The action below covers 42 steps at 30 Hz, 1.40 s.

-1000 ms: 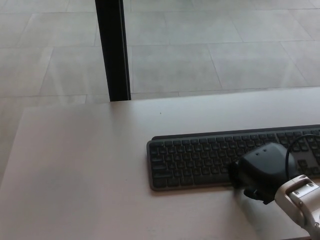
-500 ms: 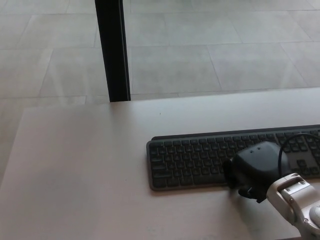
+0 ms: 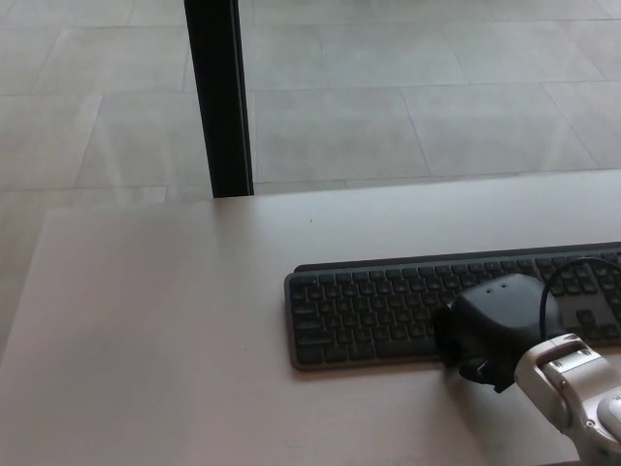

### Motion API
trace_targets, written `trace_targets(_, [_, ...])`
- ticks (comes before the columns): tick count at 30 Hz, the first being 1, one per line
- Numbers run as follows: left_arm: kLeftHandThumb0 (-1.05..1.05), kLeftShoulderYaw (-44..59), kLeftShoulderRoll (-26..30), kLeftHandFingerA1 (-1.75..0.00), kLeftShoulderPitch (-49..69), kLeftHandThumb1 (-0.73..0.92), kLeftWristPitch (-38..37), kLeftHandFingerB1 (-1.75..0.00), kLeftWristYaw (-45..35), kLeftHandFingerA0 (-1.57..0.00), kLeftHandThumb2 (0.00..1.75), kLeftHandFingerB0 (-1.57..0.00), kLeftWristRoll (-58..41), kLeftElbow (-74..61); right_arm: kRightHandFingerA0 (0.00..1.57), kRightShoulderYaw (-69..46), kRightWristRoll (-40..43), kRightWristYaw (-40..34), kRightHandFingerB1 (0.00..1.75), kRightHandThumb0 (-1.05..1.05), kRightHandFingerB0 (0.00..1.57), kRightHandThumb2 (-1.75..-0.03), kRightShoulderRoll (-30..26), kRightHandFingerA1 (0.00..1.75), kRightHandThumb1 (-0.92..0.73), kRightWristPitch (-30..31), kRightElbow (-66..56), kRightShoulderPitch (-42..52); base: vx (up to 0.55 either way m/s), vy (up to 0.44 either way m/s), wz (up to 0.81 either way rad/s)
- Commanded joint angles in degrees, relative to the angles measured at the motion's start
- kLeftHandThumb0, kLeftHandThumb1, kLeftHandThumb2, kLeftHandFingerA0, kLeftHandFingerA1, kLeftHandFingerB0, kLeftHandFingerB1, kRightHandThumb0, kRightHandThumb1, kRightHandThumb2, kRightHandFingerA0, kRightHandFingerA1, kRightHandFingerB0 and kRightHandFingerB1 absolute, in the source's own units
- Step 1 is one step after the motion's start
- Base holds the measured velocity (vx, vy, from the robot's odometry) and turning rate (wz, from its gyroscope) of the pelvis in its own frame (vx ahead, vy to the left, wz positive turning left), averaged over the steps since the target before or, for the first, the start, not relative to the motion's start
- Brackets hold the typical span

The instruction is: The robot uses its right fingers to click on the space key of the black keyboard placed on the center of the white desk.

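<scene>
Since the frame a second ago, the right robot hand (image 3: 495, 328) has shifted toward nine o'clock along the front edge of the keyboard; against the frame half a second ago it has barely moved. The camera has not shifted.

Nearest the camera, at about five o'clock in the head view, the pale grey forearm (image 3: 572, 393) enters from the lower right corner. It ends in the black right robot hand, whose rounded back faces the camera. The digits are tucked under the hand body on the keyboard side; whether they are spread, clenched or pressing a key cannot be told from this angle. The hand grasps nothing visible. The left robot hand is not in view.

Directly beyond, the black keyboard (image 3: 388, 306) lies flat on the white worktop (image 3: 155, 330), running from the centre toward three o'clock, where it leaves the frame. The hand overlaps the bottom row, right of the keyboard's visible middle. The space key is partly hidden beneath the hand.

Further off, at twelve o'clock, the worktop's far edge meets a tiled floor (image 3: 408, 107), and a black upright post (image 3: 218, 97) stands at about eleven o'clock.

Assessment: the step in hand is the final positioning over, or the press on, the space key. Contact is not confirmed. The next move calls for a short downward push of one fingertip on the long bottom-row key, kept clear of neighbouring keys, followed by a clean lift.
</scene>
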Motion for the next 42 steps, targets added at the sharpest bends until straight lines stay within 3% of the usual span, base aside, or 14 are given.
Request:
trace_targets(1, [-0.33, 0.1, 0.2, -0.72, 0.4, 0.42, -1.3, -0.66, 0.2, -0.64, 0.84, -0.58, -0.7, -0.3, 0.88, -0.3, 1.0, 2.2, 0.67, -0.39, 0.90, -0.61, -0.4, 1.63, -0.53, 0.5, -0.3, 1.0, 0.00, 0.000, 0.00])
trace_targets(3, [-0.36, -0.2, 0.2, -0.71, 0.5, 0.43, -1.2, -0.65, 0.5, -0.62, 0.84, -0.58, -0.4, -0.4, 0.87, -0.3, 0.9, 2.7, 0.65, -0.39, 0.91, -0.61, -0.4, 1.62, -0.53, 1.0, -0.5, 0.8, 0.00, 0.000, 0.00])
trace_targets(4, [-0.34, -0.3, 0.2, -0.61, 0.5, 0.56, -1.2, -0.54, 0.7, -0.66, 0.55, -0.67, -0.3, -0.3, 0.88, -0.3, 0.9, 2.5, 0.66, -0.39, 0.91, -0.61, -0.3, 1.62, -0.52, 0.8, -0.3, 0.6, 0.00, 0.000, 0.00])
trace_targets(11, [-0.32, 0.0, 0.3, -0.61, 0.2, 0.54, -1.5, -0.55, 0.4, -0.68, 0.55, -0.69, -0.7, 0.6, 0.87, -0.3, 1.0, 4.5, 0.62, -0.40, 0.89, -0.57, -0.1, 1.60, -0.56, 1.5, 0.0, -1.1, 0.00, 0.000, 0.00])
trace_targets(12, [-0.37, 0.0, 0.4, -0.70, 0.3, 0.43, -1.3, -0.65, 0.1, -0.61, 0.83, -0.60, -0.6, 0.8, 0.86, -0.4, 1.0, 4.7, 0.63, -0.39, 0.88, -0.57, 0.0, 1.60, -0.58, 1.7, 0.3, -1.4, 0.00, 0.000, 0.00])
trace_targets(16, [-0.33, 1.0, 0.3, -0.71, 0.2, 0.43, -1.0, -0.65, -0.6, -0.62, 0.83, -0.58, -1.7, 1.0, 0.88, -0.8, 1.5, 4.2, 0.62, -0.38, 0.88, -0.57, 0.2, 1.59, -0.57, 1.4, 0.8, -1.9, 0.00, 0.000, 0.00])
trace_targets(17, [-0.30, 0.8, 0.4, -0.62, 0.2, 0.56, -1.0, -0.55, -0.8, -0.66, 0.55, -0.68, -1.5, 1.1, 0.87, -0.7, 1.3, 4.6, 0.62, -0.39, 0.87, -0.57, 0.1, 1.58, -0.58, 1.8, 0.8, -2.0, 0.00, 0.000, 0.00])
trace_targets(37, [-0.30, 0.7, 0.0, -0.63, 0.4, 0.55, -1.1, -0.56, -0.1, -0.70, 0.56, -0.69, -1.6, 0.8, 0.89, -1.6, 2.1, 3.3, 0.59, -0.39, 0.87, -0.57, 1.1, 1.62, -0.57, 0.7, 3.3, -6.7, 0.00, 0.000, 0.00])
trace_targets(39, [-0.28, 1.0, -0.2, -0.65, 0.5, 0.55, -1.3, -0.58, -0.4, -0.70, 0.56, -0.71, -2.0, 0.3, 0.87, -2.1, 2.5, 3.7, 0.61, -0.39, 0.86, -0.57, 1.0, 1.63, -0.57, 0.7, 2.6, -6.8, 0.00, 0.000, 0.00])
trace_targets(40, [-0.29, 0.9, -0.1, -0.65, 0.4, 0.55, -1.2, -0.57, -0.3, -0.72, 0.56, -0.71, -1.9, 0.4, 0.86, -2.2, 2.3, 3.6, 0.71, -0.39, 0.86, -0.58, 0.9, 1.65, -0.59, 0.8, 2.6, -6.9, 0.00, 0.000, 0.00])
trace_targets(42, [-0.31, -0.3, 0.2, -0.64, 0.6, 0.55, -1.4, -0.56, 0.4, -0.74, 0.55, -0.71, -0.7, 0.5, 0.88, -2.5, 2.5, 3.8, 0.62, -0.40, 0.87, -0.58, 0.7, 1.61, -0.59, 0.9, 2.1, -6.5, 0.00, 0.000, 0.00])
